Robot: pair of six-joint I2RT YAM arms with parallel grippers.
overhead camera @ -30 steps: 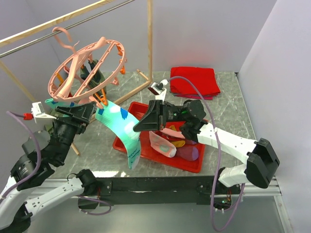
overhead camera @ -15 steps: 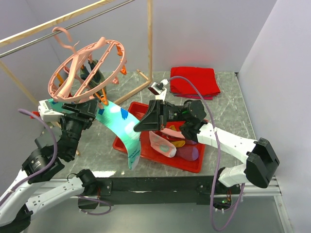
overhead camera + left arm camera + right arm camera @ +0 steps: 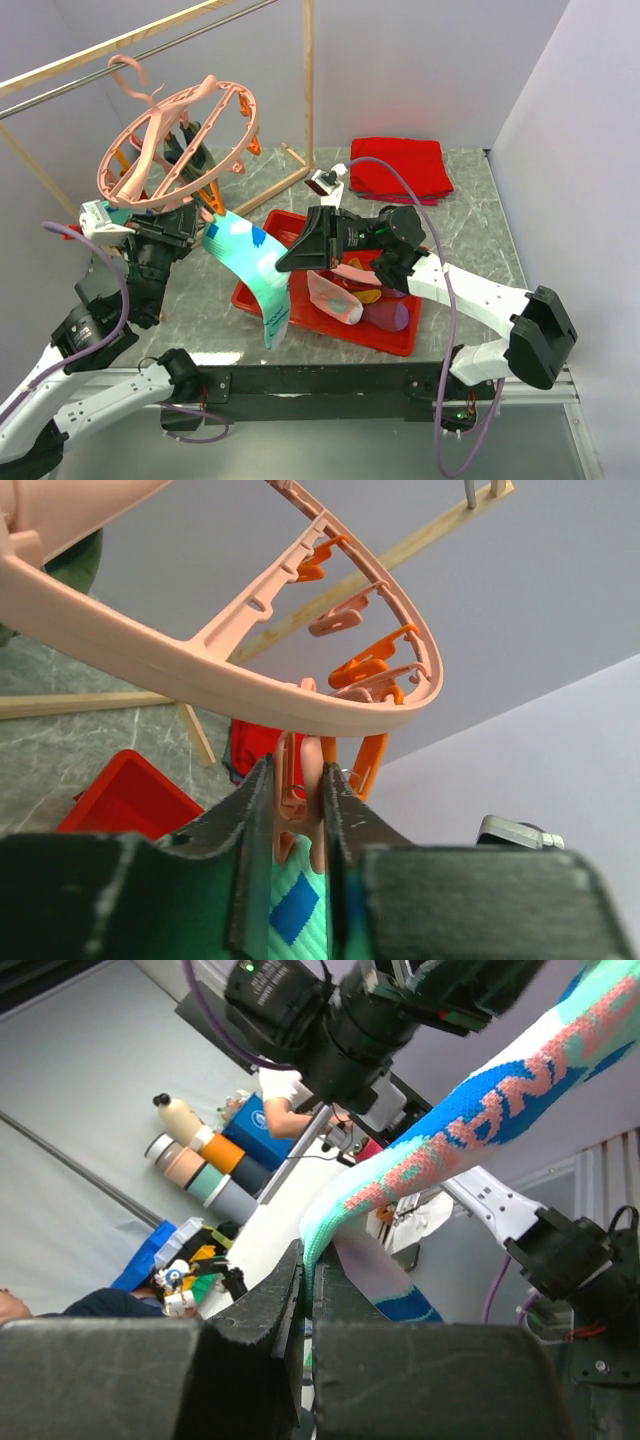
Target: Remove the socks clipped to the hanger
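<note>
Several socks remain in view on the round pink plastic drying hanger, which hangs tilted from the wooden rack with its metal bar at the far left. Just below the ring, the left tool has its jaws drawn narrow on a small pink plastic clip, apparently squeezing the clip's levers so it will let go. The patterned teal knit sock hangs from that clip. Its long axis starts at the clip, arcs rightward and down over the edge of the red plastic tray, and ends with the free end pointing at the near edge of the grey marbled worktop.

The right tool is closed flat on the sock's edge partway along. This probably keeps the fabric taut so it slides free once the clip opens, and it is placed well for dropping the sock into the tray. Several loose socks already lie in the tray, pink and yellow among them. A folded red cloth sits at the far right, well apart from all this.
</note>
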